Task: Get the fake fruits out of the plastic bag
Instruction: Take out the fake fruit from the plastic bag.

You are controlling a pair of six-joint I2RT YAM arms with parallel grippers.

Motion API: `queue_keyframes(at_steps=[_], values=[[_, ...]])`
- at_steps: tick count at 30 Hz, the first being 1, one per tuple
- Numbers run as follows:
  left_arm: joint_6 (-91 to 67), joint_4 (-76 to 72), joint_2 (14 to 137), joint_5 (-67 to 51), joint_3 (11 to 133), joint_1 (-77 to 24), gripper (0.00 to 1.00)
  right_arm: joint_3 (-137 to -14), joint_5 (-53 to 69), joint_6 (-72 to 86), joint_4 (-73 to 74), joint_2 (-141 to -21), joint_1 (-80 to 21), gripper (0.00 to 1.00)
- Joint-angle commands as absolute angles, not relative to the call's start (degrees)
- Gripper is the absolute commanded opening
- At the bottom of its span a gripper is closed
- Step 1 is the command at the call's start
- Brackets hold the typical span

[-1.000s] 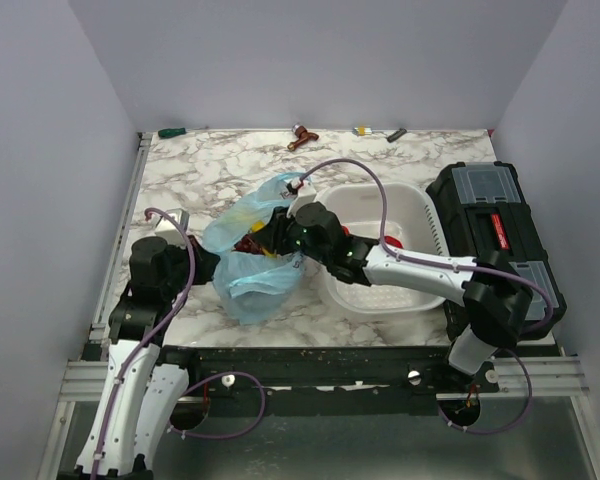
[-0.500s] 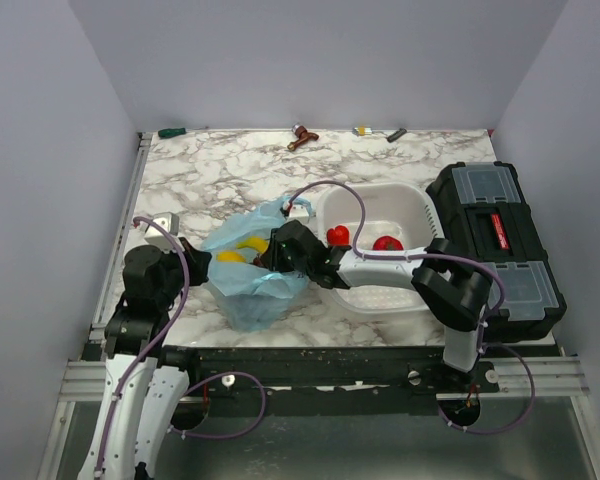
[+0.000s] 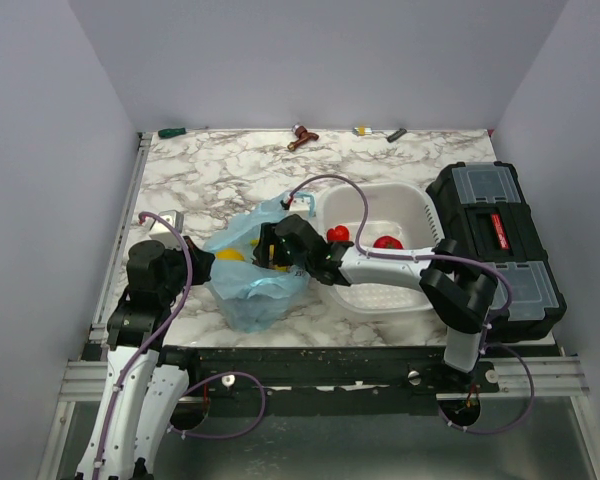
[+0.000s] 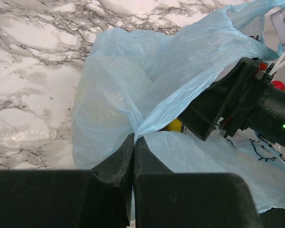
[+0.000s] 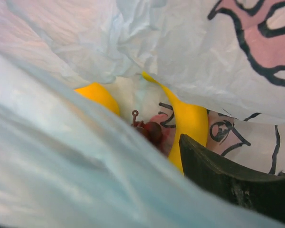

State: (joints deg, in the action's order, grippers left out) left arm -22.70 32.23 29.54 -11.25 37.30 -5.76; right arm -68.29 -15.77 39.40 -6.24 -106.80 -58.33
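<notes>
The light-blue plastic bag [image 3: 250, 292] lies on the marble table left of centre. My left gripper [image 3: 201, 262] is shut on a gathered fold of the plastic bag [image 4: 115, 90] at its near-left side [image 4: 134, 138]. My right gripper [image 3: 267, 247] reaches into the bag's mouth from the right and stands open. In the right wrist view one black finger [image 5: 228, 178] shows, while bag film hides the other. Inside lie the fake fruits: a curved banana [image 5: 190, 121], a round yellow fruit [image 5: 98, 95] and a dark red grape bunch [image 5: 150, 131] just left of that finger.
A white perforated basket [image 3: 415, 296] to the right of the bag holds two red fruits [image 3: 338, 234] [image 3: 386, 242]. A black toolbox [image 3: 495, 235] fills the right edge. A green-handled tool [image 3: 172, 131], a brown object [image 3: 302, 136] and small bits [image 3: 396, 134] lie along the back.
My right arm has come down from above the bag and lowered its gripper into the bag's mouth, and its jaws have spread. My left gripper keeps its pinch on the bag.
</notes>
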Motion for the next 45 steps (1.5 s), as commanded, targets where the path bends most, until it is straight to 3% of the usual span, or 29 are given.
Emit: queue_keyframes(at_steps=[1, 5, 9, 11, 16, 20, 26, 34, 40, 45], values=[[-22.49, 31.15, 29.02, -13.18, 36.72, -6.00, 0.00, -71.28, -16.90, 37.91, -4.32, -106.60, -58.33, 0.76], [-22.45, 30.77, 28.95, -13.07, 36.42, -6.02, 0.00, -74.56, -18.52, 37.72, -0.79, -109.03, -57.20, 0.74], [-22.33, 30.75, 29.34, -13.92, 36.63, -6.02, 0.00, -76.21, -20.25, 37.10, 2.22, -111.43, -57.08, 0.57], [-22.33, 30.76, 29.17, -13.67, 36.49, -5.98, 0.00, -76.94, -20.80, 37.10, 4.07, -112.52, -57.05, 0.55], [-22.32, 30.44, 29.11, -14.32, 36.46, -5.98, 0.00, -77.15, -15.66, 34.45, 6.13, -114.45, -57.23, 0.56], [-22.32, 30.31, 29.00, -14.34, 36.37, -5.98, 0.00, -75.95, -13.57, 34.62, 6.46, -115.28, -57.22, 0.64], [-22.32, 30.14, 28.99, -14.49, 36.23, -6.05, 0.00, -78.46, -12.65, 33.80, 7.23, -118.93, -57.25, 0.62], [-22.41, 30.23, 29.38, -14.59, 36.35, -6.02, 0.00, -79.18, -9.55, 33.63, 7.80, -116.73, -57.23, 0.33], [-22.41, 30.33, 29.18, -14.14, 36.30, -5.99, 0.00, -75.23, -5.73, 33.96, 1.63, -109.09, -57.27, 0.02], [-22.41, 30.45, 28.82, -14.09, 36.43, -6.02, 0.00, -72.53, -7.66, 34.58, 0.56, -102.78, -57.25, 0.01]])
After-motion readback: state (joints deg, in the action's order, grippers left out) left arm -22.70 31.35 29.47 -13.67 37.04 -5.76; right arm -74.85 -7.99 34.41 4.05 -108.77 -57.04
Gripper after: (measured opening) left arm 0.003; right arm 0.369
